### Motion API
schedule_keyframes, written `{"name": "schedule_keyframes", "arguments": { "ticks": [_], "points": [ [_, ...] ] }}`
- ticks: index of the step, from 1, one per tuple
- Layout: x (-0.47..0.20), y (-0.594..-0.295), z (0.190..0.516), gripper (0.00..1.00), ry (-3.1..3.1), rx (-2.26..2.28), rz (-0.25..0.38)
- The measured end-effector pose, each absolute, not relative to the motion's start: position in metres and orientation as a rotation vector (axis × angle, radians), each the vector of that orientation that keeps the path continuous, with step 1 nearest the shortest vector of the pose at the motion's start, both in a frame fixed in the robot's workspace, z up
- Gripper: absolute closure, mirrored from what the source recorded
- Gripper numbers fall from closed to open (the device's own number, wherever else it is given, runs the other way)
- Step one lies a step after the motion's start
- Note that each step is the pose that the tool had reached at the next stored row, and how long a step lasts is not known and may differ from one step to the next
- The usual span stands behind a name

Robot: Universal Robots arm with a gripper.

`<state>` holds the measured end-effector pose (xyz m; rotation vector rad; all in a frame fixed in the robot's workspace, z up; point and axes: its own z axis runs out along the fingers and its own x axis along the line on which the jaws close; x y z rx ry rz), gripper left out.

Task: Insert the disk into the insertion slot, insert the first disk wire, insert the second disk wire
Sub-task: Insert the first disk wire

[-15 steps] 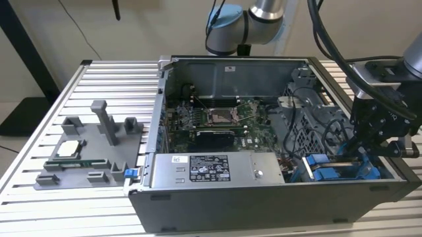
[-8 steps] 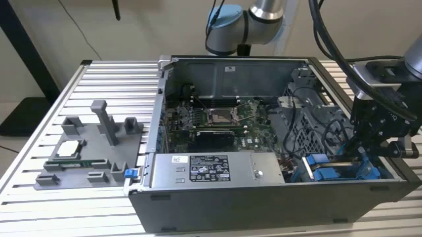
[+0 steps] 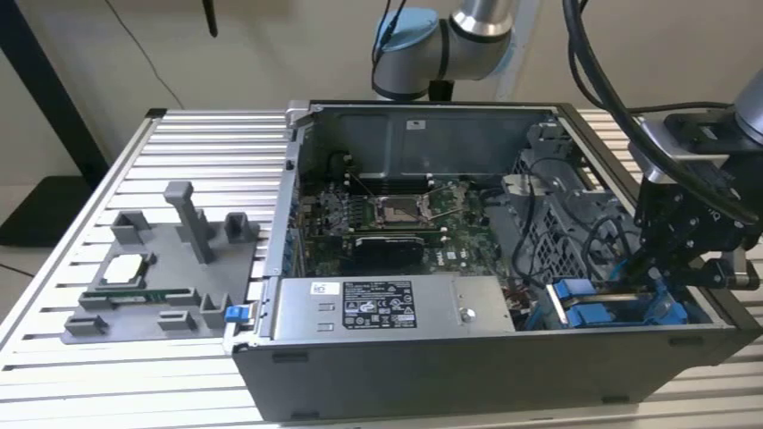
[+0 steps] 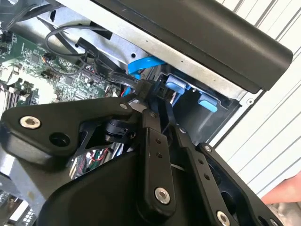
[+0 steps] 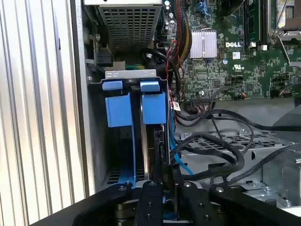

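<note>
Table: slatted aluminium top (image 3: 203, 152), bearing everything in the exterior view.
Computer case: an open grey tower (image 3: 477, 366) lying on its side on the table, toward the exterior view's right.
Robot arm: grey with blue joint caps (image 3: 465, 36), reaching over the case from behind.
Fixture: a grey moulded holder (image 3: 179, 241) beside the case on the exterior view's left, with a processor chip (image 3: 125, 268) and a memory stick (image 3: 138, 297) lying in it.
Power-supply box: grey with a white sticker (image 3: 381, 308), along the case's near wall.
Motherboard: green (image 5: 235, 61), flat on the case floor.
Insertion slot: grey metal drive cage (image 5: 129, 74) in the near corner of the case at the exterior view's right.
Disk: on edge inside the insertion slot, its blue frame (image 5: 154, 107) just beside a second blue frame (image 5: 117, 109).
Gripper: black (image 4: 151, 92), lowered into the case at the disk's rear, fingers drawn narrow and pinching the black plug.
Blue cable: curving (image 5: 181, 162) close by the gripper.
Black plug: a wire's end (image 4: 140, 87) held at the fingertips, next to the disk.
</note>
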<state>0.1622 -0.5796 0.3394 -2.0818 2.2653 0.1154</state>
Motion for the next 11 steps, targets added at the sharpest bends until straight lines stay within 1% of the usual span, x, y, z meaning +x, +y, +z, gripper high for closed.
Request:
{"name": "schedule_keyframes", "arguments": {
  "ticks": [11],
  "points": [
    [0.1621, -0.5796, 0.3294, 1.0, 2.273, -2.073, 0.116]
  ]
}}
